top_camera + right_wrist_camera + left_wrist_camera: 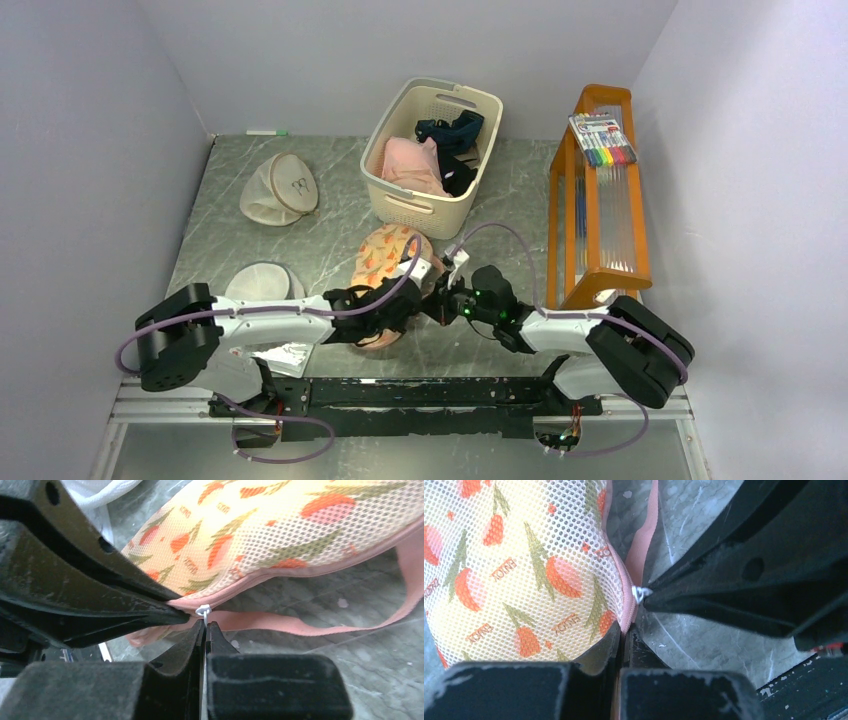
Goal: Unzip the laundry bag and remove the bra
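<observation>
Since the laundry bag [386, 262] lies at mid-table, at six o'clock of the basket [408, 206], both our arms meet at its five o'clock edge. Our left gripper [623, 636] is clamped on the bag's pink seam, and our right gripper [205, 628] is pinched tight on the small white zip pull [202, 611]. To do this well, we judge, we should keep the seam taut as an anchor and draw the pull along the zip's curve, not away from it, lest the thin tab slip free. A yellow tint behind the mesh is likely the bra, though it is not plainly seen. Among the orange print we read "ENJOY". Lettering on the marker pack [603, 139] at two o'clock is too small.
</observation>
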